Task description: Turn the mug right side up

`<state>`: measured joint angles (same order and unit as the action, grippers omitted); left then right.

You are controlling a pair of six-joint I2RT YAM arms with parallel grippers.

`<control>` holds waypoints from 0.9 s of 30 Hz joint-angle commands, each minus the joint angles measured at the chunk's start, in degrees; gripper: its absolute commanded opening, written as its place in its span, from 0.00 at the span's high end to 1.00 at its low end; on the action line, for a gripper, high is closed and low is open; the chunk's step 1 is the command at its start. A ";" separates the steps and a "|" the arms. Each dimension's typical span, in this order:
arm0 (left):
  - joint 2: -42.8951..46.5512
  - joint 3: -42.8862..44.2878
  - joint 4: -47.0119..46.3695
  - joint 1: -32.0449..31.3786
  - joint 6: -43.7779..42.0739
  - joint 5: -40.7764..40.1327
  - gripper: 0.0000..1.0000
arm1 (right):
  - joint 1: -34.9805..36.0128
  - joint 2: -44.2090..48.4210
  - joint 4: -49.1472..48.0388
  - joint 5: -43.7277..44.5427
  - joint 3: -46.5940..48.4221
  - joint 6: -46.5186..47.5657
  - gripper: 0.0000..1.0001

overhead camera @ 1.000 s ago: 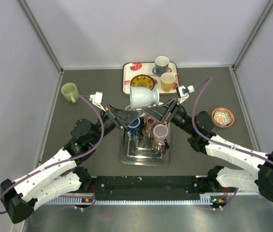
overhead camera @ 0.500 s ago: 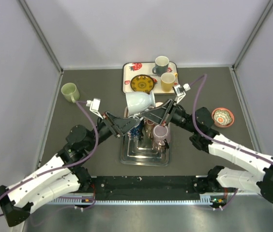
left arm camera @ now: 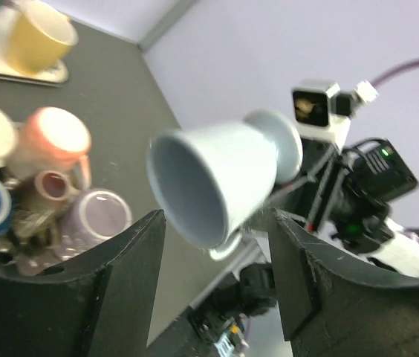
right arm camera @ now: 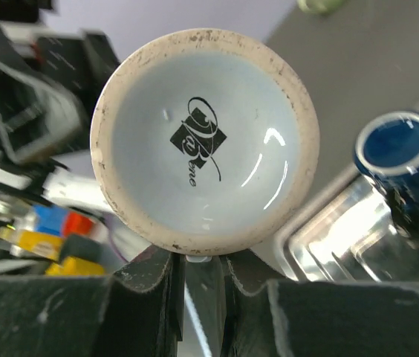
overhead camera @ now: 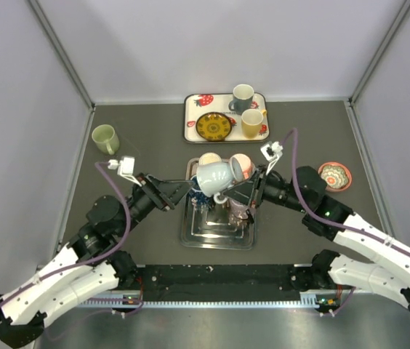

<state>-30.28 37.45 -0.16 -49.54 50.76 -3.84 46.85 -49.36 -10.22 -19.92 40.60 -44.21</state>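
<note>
Our right hand (right arm camera: 200, 268), clamped on the mug (overhead camera: 214, 176), has tipped it sideways — halfway there; left hand (left arm camera: 215, 223) apart, backing off.

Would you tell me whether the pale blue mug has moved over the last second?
Yes: the pale blue mug has shifted away from the strawberry tray, downward in the top view.

9 mugs (overhead camera: 214, 177), 1 metal tray (overhead camera: 216, 234), 1 strawberry-print tray (overhead camera: 191, 116), 1 yellow plate (overhead camera: 214, 125), 1 patterned bowl (overhead camera: 334, 176), 2 robot arms (overhead camera: 81, 256).
</note>
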 commanded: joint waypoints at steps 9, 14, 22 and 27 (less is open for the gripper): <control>11.03 7.45 26.17 -0.03 -6.64 -33.78 0.38 | 13.87 -4.24 27.53 19.74 7.30 20.47 1.00; 11.56 7.99 27.85 -0.12 -7.26 -34.22 0.38 | 16.69 -11.18 26.13 23.88 6.95 21.09 1.00; 12.79 6.41 28.99 -0.12 -7.52 -34.40 0.38 | 17.83 -18.57 24.45 28.88 5.63 20.91 1.00; 12.62 5.97 29.08 -0.03 -8.57 -34.92 0.38 | 18.54 -23.84 27.26 33.27 7.65 21.27 1.00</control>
<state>-17.89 43.81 28.80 -49.54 44.12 -37.41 64.07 -71.18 19.92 8.05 44.03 -23.97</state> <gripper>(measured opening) 0.619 0.148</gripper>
